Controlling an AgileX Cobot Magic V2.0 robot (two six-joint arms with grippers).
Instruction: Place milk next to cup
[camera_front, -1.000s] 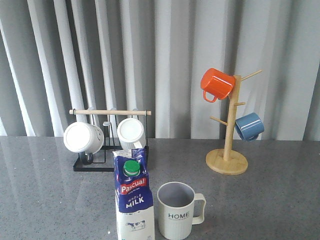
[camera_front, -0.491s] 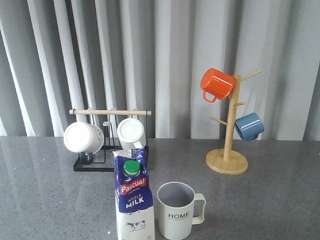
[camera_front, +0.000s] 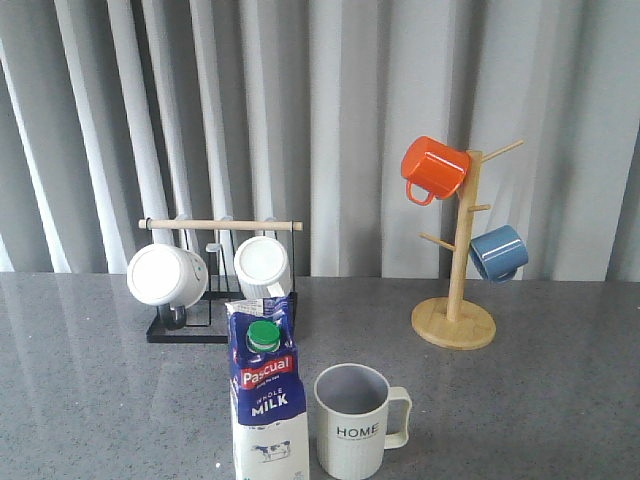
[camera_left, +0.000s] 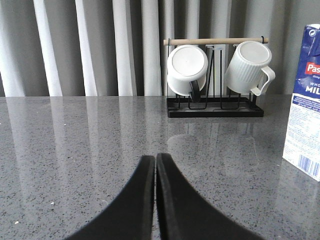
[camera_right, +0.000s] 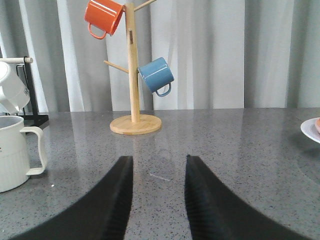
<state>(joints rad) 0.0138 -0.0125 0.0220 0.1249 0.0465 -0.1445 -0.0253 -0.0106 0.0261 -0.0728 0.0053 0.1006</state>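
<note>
The milk (camera_front: 268, 392) stands upright on the grey surface (camera_front: 520, 400) just beside the cup (camera_front: 354, 421), on its left in the front view, with a narrow gap between them and the cup's handle turned away from the carton. Behind them a black rack (camera_front: 222, 285) carries two white mugs, and a wooden mug tree (camera_front: 457, 260) holds an orange mug (camera_front: 434, 168) and a blue mug (camera_front: 498, 252). The left tool (camera_left: 154, 162) has its fingers pressed together holding nothing, while the right tool (camera_right: 157, 167) is spread and empty, both low over the surface.
</note>
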